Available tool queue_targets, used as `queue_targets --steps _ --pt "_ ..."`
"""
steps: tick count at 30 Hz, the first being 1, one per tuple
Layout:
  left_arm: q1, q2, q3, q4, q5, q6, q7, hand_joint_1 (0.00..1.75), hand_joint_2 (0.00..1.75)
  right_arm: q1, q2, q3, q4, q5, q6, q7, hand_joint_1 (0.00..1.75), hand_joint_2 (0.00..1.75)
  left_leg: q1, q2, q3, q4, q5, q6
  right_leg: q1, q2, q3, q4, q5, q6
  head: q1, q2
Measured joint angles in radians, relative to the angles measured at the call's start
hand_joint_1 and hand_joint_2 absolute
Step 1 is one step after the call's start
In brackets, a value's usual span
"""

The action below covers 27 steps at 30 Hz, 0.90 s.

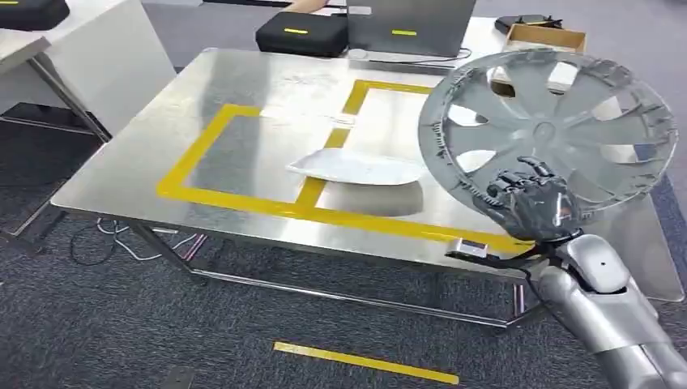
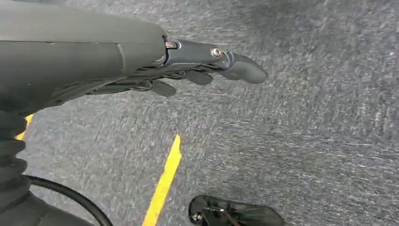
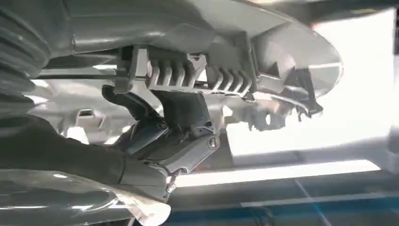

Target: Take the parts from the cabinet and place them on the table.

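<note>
My right hand grips the lower rim of a silver wheel cover and holds it tilted up in the air above the right part of the steel table. The right wrist view shows the wheel cover's ribbed underside with my fingers clamped on its edge. A white curved part lies flat on the table, left of the wheel cover, across the yellow tape lines. My left hand hangs over the grey carpet with its fingers extended and nothing in it.
Yellow tape marks rectangles on the table top. Black cases, a laptop and a cardboard box stand behind the table. Another table is at the left. A yellow strip lies on the carpet.
</note>
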Motion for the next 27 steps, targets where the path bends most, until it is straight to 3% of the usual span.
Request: queue_targets --steps 11,16,19,26,27 --pt "0.002 0.006 -0.013 0.000 -0.017 0.002 -0.014 0.00 1.75 -0.077 0.000 0.029 0.182 -0.008 0.017 0.016 1.75 1.75 0.001 0.000 0.002 -0.009 0.001 -0.006 0.000 0.000 -0.001 0.000 -0.004 -0.006 0.001 0.000" --pt "0.002 0.006 -0.013 0.000 -0.019 0.003 -0.015 0.00 1.75 -0.083 0.000 0.030 0.191 -0.009 0.017 0.016 1.75 1.75 0.001 0.000 0.002 -0.009 0.001 -0.006 0.000 0.000 -0.001 0.000 -0.004 -0.006 0.000 0.000" --pt "0.004 0.006 -0.019 0.000 -0.037 0.013 -0.024 0.00 1.75 -0.148 0.000 0.039 0.363 -0.004 0.015 0.013 1.75 1.75 0.000 0.000 0.003 -0.009 0.001 -0.007 -0.001 -0.001 0.000 0.000 -0.004 -0.006 0.001 0.000" --pt "0.004 0.005 -0.031 0.000 -0.053 0.007 -0.019 0.00 1.75 -0.163 0.000 0.057 0.435 0.034 0.016 0.023 1.75 1.75 -0.001 0.000 0.003 -0.009 0.000 -0.007 -0.002 -0.001 0.000 0.000 -0.004 -0.006 0.000 0.000" --pt "0.004 0.005 -0.032 0.000 -0.055 0.002 -0.019 0.00 1.75 -0.165 0.000 0.060 0.442 0.038 0.017 0.023 0.00 0.00 -0.001 0.000 0.003 -0.009 0.000 -0.007 -0.002 -0.001 0.000 0.000 -0.004 -0.006 0.000 0.000"
